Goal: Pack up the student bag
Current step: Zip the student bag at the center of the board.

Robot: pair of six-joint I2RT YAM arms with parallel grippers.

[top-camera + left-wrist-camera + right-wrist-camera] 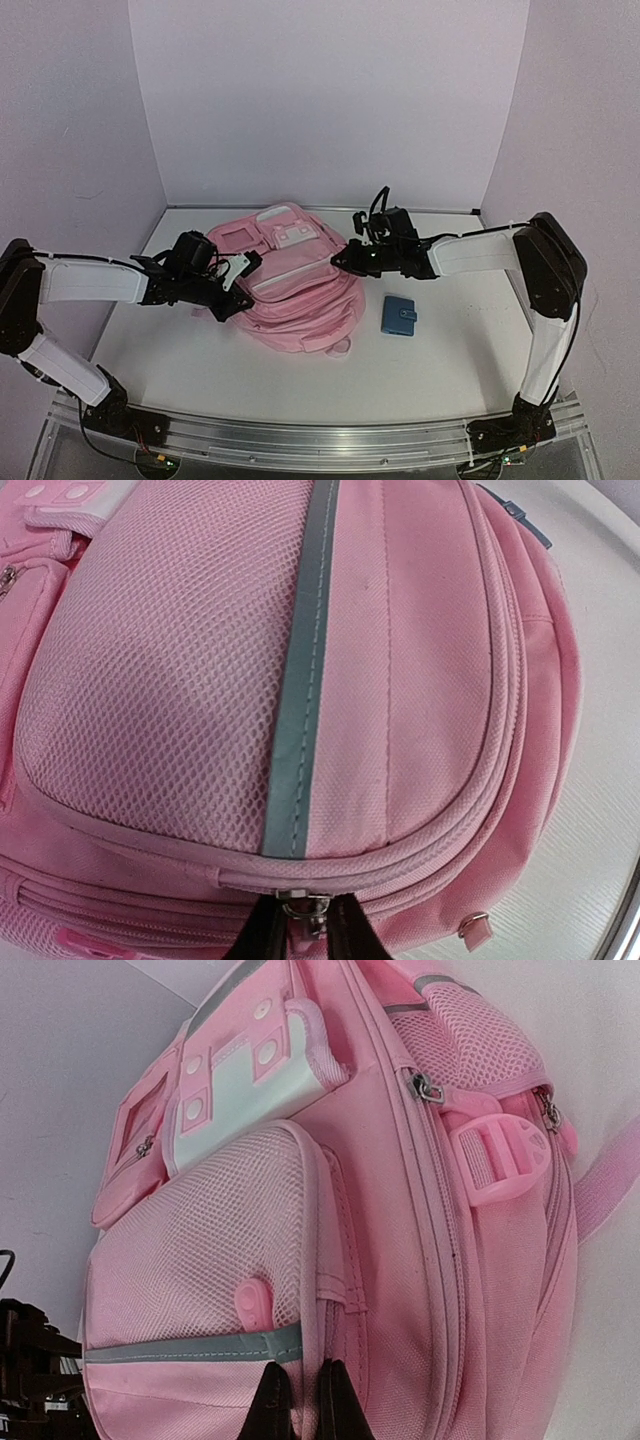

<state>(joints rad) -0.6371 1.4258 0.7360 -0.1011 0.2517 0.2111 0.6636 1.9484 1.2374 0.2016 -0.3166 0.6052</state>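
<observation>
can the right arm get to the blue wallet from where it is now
Probably yes: the blue wallet lies uncovered on the table beside the student bag, near the right end effector, which must first release the bag.

The student bag was soft pink all over, and its pocket fronts were a fine honeycomb mesh in the same pink. A grey-green stripe crossed its front pocket. A white panel with pale round studs marked its upper flap. Its buckle was a brighter pink and its zip pulls were silver. Just right of the bag, the wallet was dark blue against the white table. Behind the bag, the walls were pale lilac.
</observation>
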